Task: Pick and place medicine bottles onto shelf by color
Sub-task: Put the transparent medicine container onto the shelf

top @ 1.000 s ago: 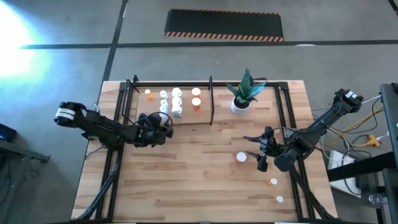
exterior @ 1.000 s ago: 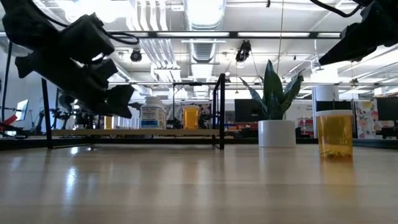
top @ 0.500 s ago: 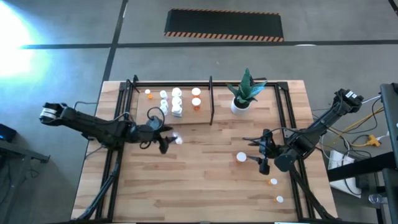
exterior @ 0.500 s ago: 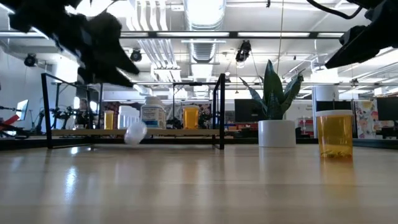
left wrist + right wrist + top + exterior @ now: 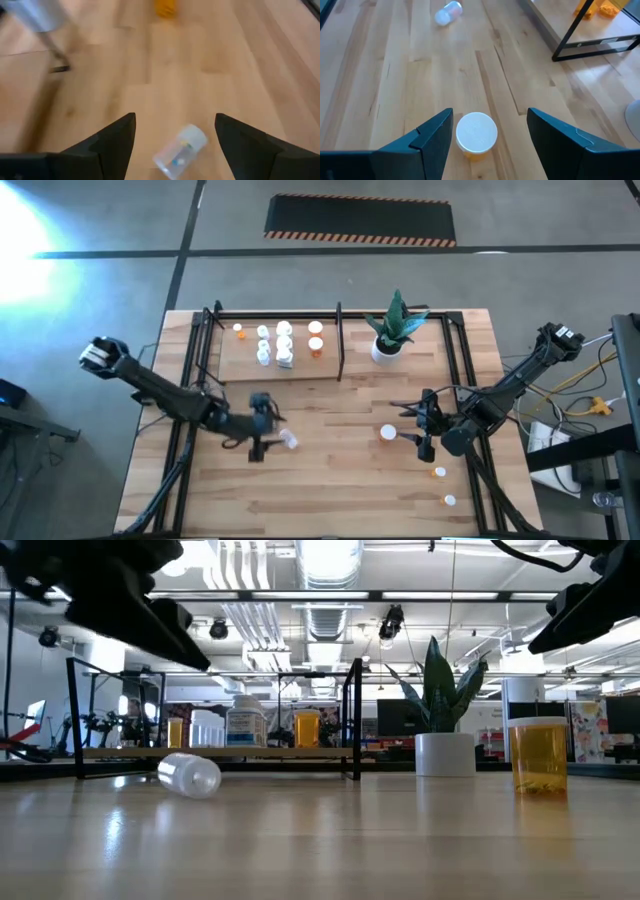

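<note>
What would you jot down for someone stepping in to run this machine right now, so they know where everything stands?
Left gripper: open, empty, above a white bottle lying on its side on the table, off the shelf.
Right gripper: open, empty, poised over an upright orange bottle, not gripping it.
Shelf: about seven bottles stand left of the divider, white ones and orange ones.
Plant pot stands right of the divider.
Left to do: the fallen white bottle, the orange bottle under the right gripper, and two small bottles near the table's right front corner.
</note>
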`<act>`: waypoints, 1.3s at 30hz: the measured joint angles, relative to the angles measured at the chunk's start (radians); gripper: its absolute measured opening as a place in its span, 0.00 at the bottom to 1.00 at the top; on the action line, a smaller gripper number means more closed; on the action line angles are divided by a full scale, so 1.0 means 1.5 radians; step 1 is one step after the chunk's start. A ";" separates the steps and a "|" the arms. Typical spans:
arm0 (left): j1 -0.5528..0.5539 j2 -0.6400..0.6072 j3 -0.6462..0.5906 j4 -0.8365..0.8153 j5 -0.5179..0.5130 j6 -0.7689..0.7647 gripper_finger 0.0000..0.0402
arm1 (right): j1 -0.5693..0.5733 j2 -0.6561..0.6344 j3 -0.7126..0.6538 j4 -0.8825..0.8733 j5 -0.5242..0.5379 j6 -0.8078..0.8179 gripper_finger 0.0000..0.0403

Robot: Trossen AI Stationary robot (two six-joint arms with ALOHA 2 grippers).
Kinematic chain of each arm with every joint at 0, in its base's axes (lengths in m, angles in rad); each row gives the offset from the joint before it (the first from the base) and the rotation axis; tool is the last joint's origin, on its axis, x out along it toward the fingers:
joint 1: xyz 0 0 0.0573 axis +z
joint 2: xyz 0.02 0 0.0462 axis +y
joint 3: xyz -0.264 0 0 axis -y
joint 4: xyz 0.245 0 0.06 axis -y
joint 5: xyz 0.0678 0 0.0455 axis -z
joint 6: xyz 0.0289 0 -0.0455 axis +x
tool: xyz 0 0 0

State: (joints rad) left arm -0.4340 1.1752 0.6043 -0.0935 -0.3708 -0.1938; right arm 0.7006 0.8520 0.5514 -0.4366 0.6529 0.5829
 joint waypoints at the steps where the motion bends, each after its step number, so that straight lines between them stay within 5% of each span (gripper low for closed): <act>1: -0.015 0.024 0.012 -0.001 0.003 0.008 0.64 | 0.000 0.000 0.000 0.000 0.001 0.000 0.61; 5: -0.050 0.127 0.095 -0.066 0.043 0.016 0.62 | 0.000 0.000 0.000 0.000 0.001 0.000 0.61; 15: -0.061 0.362 0.371 -0.488 0.083 0.033 0.49 | 0.000 0.000 0.000 0.005 0.018 0.000 0.61; 24: -0.061 0.438 0.434 -0.504 0.101 0.138 0.47 | 0.000 0.000 0.000 0.006 0.019 0.000 0.61; 39: -0.057 0.447 0.412 -0.497 0.134 0.132 0.47 | 0.000 0.001 0.000 0.006 0.019 0.000 0.61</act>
State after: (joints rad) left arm -0.5199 1.8450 1.2219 -0.8391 -0.1696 0.0043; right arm 0.7002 0.8528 0.5514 -0.4281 0.6810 0.5835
